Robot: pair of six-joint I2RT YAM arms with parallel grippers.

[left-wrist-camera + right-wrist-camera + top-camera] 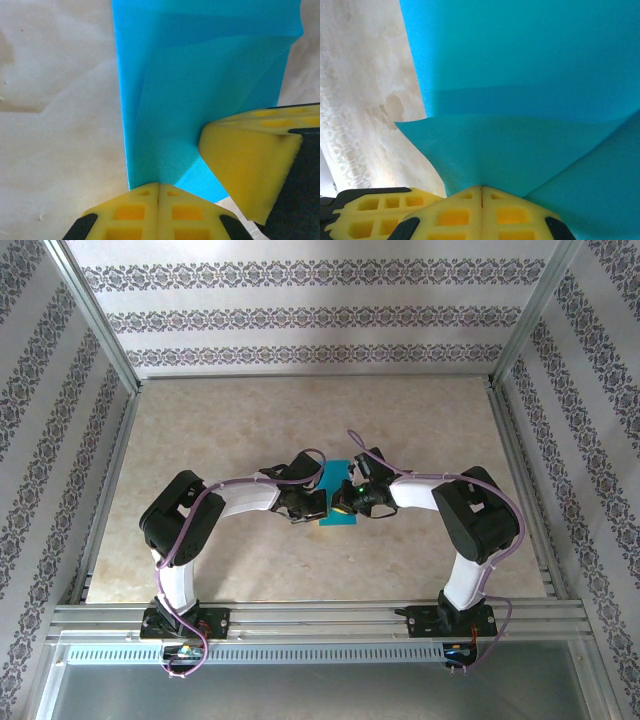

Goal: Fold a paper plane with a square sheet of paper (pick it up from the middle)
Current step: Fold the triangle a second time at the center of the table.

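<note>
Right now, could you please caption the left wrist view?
Left gripper pinching the creased teal paper, right gripper alongside.

A beige marbled table top (200, 430) lies under the fingers (130, 215) and spreads out on every side of them. In the right wrist view it shows left of the fingers, with a brownish stain (395, 107) on it. Far beyond the fingers stands a back wall (320, 320) papered in grey patterned stripes. Matching side walls (50, 440) rise well out to the left and right. Metal rails (320, 618) run crosswise well behind the fingers, with a slotted white strip (320, 652) just behind them.
</note>
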